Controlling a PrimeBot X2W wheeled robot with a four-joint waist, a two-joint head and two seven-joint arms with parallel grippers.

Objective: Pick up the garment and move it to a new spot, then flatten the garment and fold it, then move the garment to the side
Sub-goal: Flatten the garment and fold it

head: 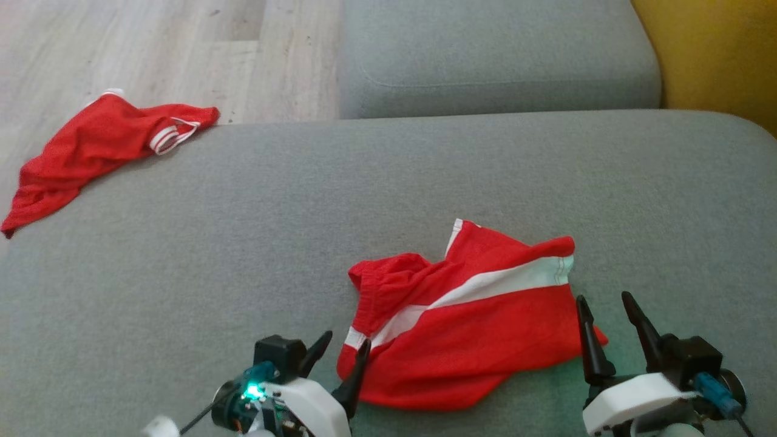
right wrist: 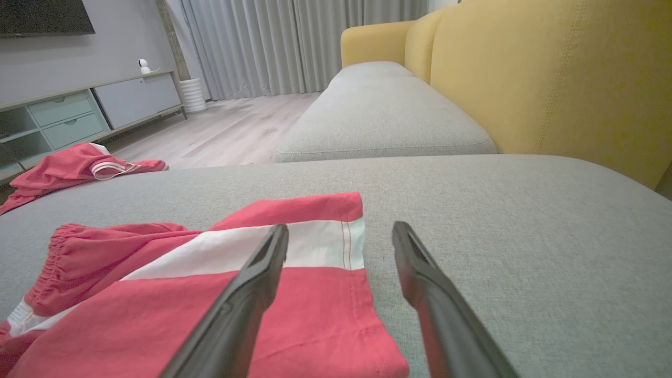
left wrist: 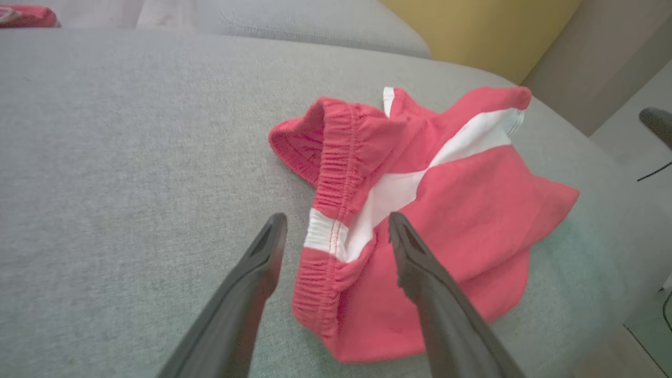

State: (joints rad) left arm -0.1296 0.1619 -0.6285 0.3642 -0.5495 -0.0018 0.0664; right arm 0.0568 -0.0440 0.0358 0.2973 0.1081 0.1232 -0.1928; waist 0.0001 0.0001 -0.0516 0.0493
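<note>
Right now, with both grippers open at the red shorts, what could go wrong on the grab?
The red shorts lie bunched, so the left gripper at the waistband may pinch several layers. The right gripper sits at the hem edge, half over bare cushion, and could catch too little cloth. A second red garment crowds the far corner.

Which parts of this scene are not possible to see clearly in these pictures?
- Red shorts: under layers hidden by their own folds, head view.
- Far red garment: cut off by the picture's edge, left wrist view.
- Left gripper: whether its finger touches the shorts, unclear.
</note>
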